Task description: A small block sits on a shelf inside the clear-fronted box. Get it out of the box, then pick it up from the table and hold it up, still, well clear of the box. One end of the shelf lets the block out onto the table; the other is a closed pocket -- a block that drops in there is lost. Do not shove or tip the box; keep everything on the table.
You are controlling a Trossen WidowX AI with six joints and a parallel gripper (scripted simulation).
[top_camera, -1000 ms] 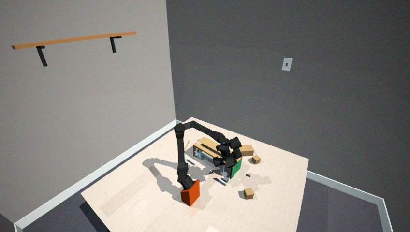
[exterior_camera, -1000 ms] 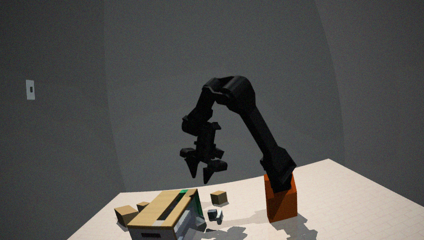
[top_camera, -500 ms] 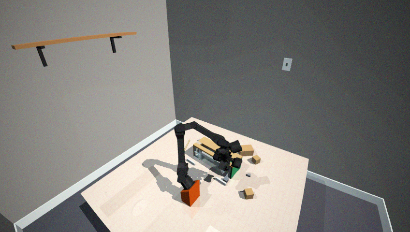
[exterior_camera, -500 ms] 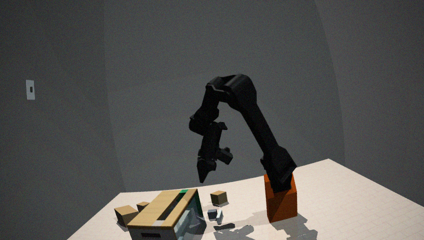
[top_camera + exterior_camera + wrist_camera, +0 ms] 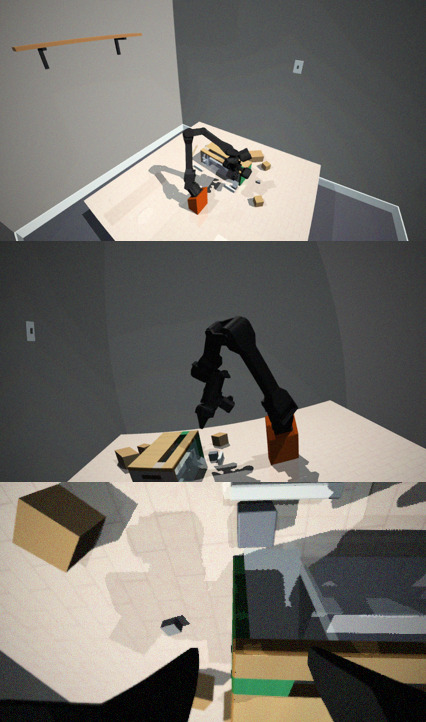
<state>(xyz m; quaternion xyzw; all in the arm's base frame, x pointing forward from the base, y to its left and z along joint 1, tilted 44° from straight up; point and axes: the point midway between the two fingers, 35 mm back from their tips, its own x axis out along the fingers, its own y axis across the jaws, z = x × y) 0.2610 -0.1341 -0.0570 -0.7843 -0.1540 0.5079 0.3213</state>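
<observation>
The clear-fronted box [image 5: 213, 158] [image 5: 149, 461] [image 5: 272, 664] stands upright on the table, with a slotted wooden top and a green end. A pale strip [image 5: 380, 624], apparently the shelf, shows through its front; I make out no block on it. A grey-blue block [image 5: 213, 456] [image 5: 256, 527] lies on the table just in front of the box near the green end. A smaller grey piece [image 5: 257, 181] [image 5: 171, 629] lies beyond that end. I cannot tell which is the shelf's block. My gripper [image 5: 203, 425] [image 5: 252, 655] is open and empty above the box's green end, one finger over the top, one outside.
A pale bar [image 5: 229, 188] [image 5: 220, 458] [image 5: 282, 492] lies beside the grey-blue block. A wooden cube [image 5: 258, 201] [image 5: 219, 439] [image 5: 55, 529] stands off the green end. Another cube [image 5: 265, 165] and a larger wooden block [image 5: 256, 155] [image 5: 126, 456] stand behind. My orange base [image 5: 197, 203] [image 5: 284, 450] is in front.
</observation>
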